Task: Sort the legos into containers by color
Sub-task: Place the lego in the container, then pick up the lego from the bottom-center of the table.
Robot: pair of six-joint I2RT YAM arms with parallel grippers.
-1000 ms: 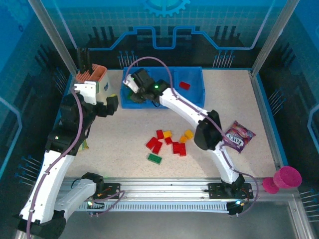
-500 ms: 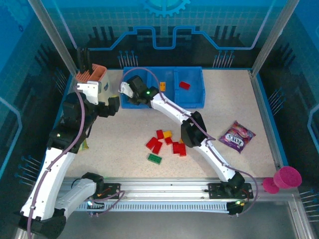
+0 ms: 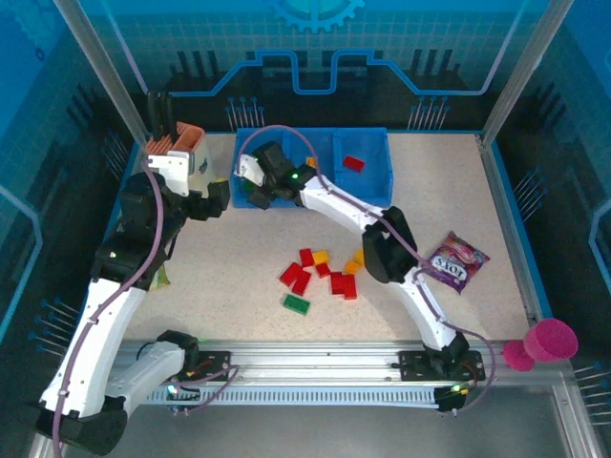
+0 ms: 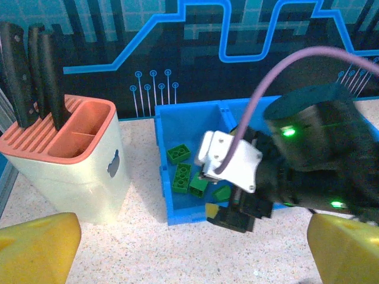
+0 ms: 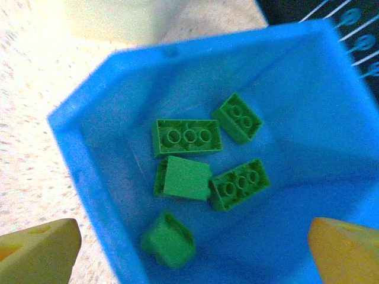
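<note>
As my right pincer (image 5: pixel 190 251) hovers over the blue tray's (image 3: pixel 374 191) left compartment (image 5: pixel 89 177), its fingers are spread wide, released, gripping nothing. Five green legos (image 5: pixel 186 137) lie on the floor below it. At six o'clock from the tray, red and orange-yellow legos (image 3: pixel 320 272) sit loose on the table (image 3: pixel 239 258). My left pincer (image 4: pixel 189 251) is released too, at nine o'clock of the tray.

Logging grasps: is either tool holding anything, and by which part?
Nothing is held. Right tool and left tool are open; small green plastic studded bricks lie loose in the low blue plastic tray.
</note>
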